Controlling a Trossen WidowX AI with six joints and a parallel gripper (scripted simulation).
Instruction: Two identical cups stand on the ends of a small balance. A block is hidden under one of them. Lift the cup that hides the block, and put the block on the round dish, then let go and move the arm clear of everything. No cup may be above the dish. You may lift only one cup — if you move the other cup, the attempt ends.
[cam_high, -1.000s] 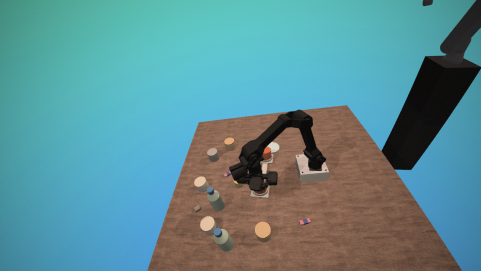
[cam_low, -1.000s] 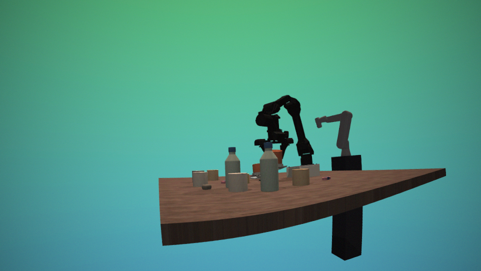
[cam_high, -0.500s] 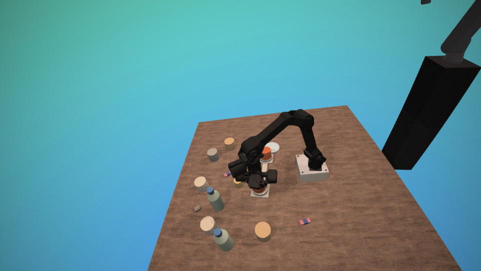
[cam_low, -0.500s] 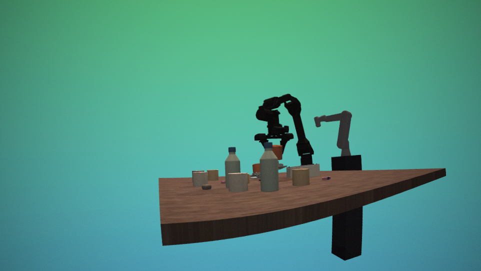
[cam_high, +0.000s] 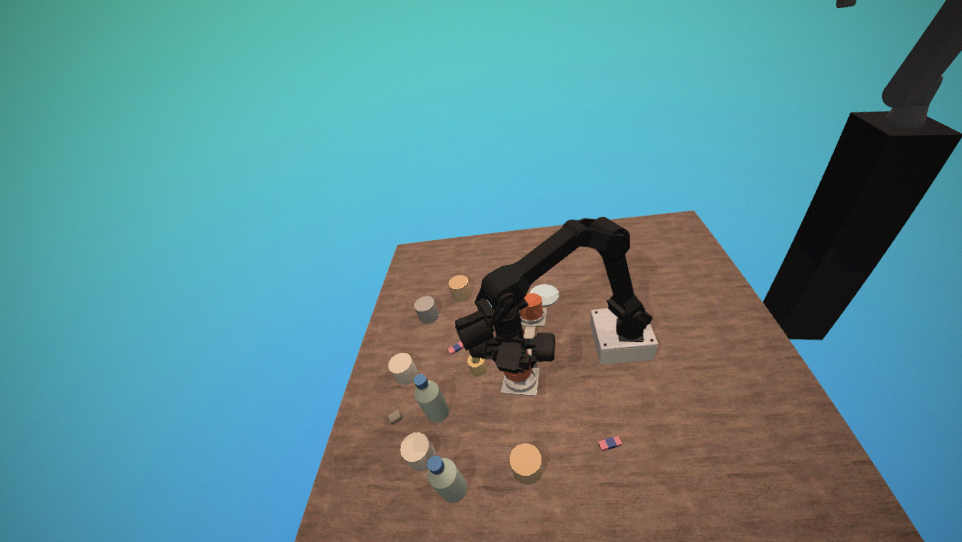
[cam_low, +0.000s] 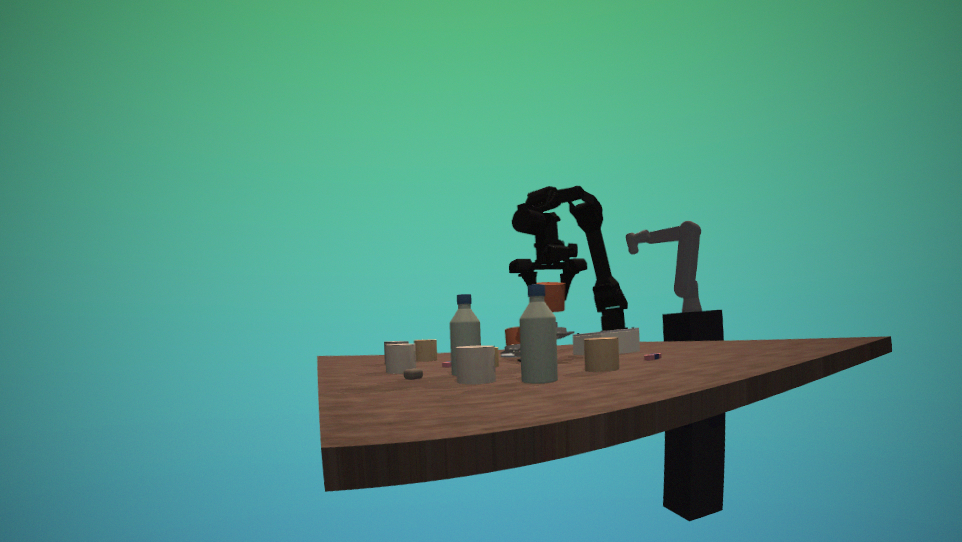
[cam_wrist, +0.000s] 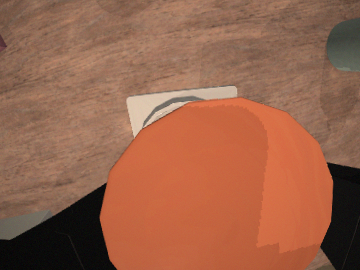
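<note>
My gripper (cam_high: 517, 368) (cam_low: 548, 288) (cam_wrist: 202, 173) is shut on an orange cup (cam_low: 554, 298) (cam_wrist: 200, 180), held above the near end of the balance in the top view. In the exterior view there is a gap under this cup, and the balance pan (cam_low: 565, 333) below it stands higher than the other end. The second orange cup (cam_high: 532, 307) (cam_low: 512, 335) stands on the other, lower end. The white round dish (cam_high: 547, 294) lies just behind that cup in the top view. I cannot make out the block; the held cup covers most of the wrist view.
Two bottles (cam_high: 432, 401) (cam_high: 448, 481) (cam_low: 465, 336) (cam_low: 539, 346) stand left of and nearer than the balance in the top view. Several pale, tan and grey cylinders stand around, with a small yellow one (cam_high: 476, 365) close beside the gripper. A pink-and-blue bar (cam_high: 609, 443) lies near the front right.
</note>
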